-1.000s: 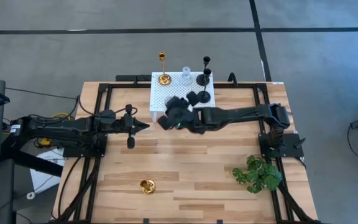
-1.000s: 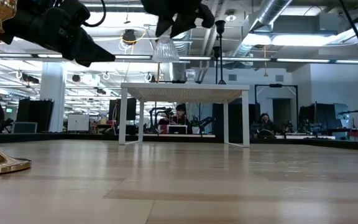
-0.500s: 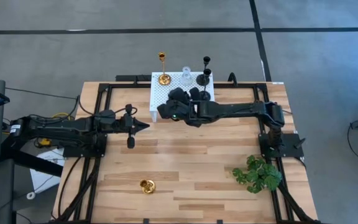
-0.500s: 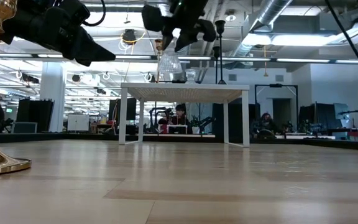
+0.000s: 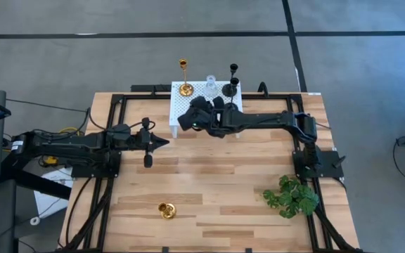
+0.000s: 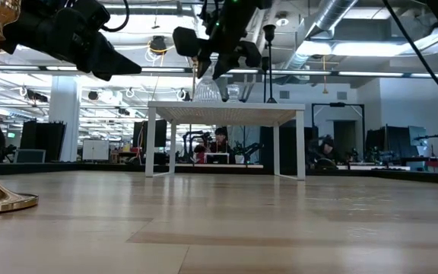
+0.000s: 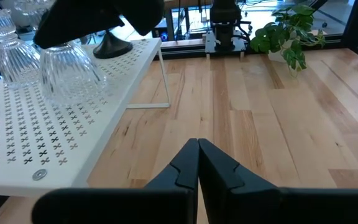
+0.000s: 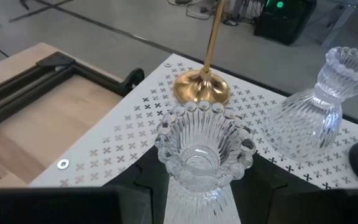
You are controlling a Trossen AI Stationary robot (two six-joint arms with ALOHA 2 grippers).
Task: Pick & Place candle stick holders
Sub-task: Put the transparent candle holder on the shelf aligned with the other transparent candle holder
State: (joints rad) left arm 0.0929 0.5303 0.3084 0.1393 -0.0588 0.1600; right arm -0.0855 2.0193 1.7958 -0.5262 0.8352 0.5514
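**Glass holder upright in the right gripper, low over the platform**

The right gripper point(image 5: 201, 119) was clamped on a clear glass holder point(image 8: 204, 152), which stood upright between its fingers with the beaded cup facing up. In the left wrist view the holder point(image 7: 70, 73) hung at, or just above, the white platform point(image 7: 55, 137); whether its base touched could not be told. The holder's long axis ran vertically, so the coming move looked to turn on a straight drop onto the bare perforated patch under the gripper, then a release.

Just beyond that spot stood a tall gold holder point(image 8: 205, 68), its round base near the carried glass. A second glass holder point(image 8: 319, 106) stood to one side of it. Along the platform's right side stood two black holders point(image 5: 231, 83). The gap to the gold base was probably the thing to watch.

The left gripper point(image 5: 162, 143) waited over the counter point(image 5: 216, 183), its fingers pressed together on nothing, well apart from the platform. A tall gold holder point(image 5: 166, 209) sat on the counter's near edge, closer to the left arm than to the right.
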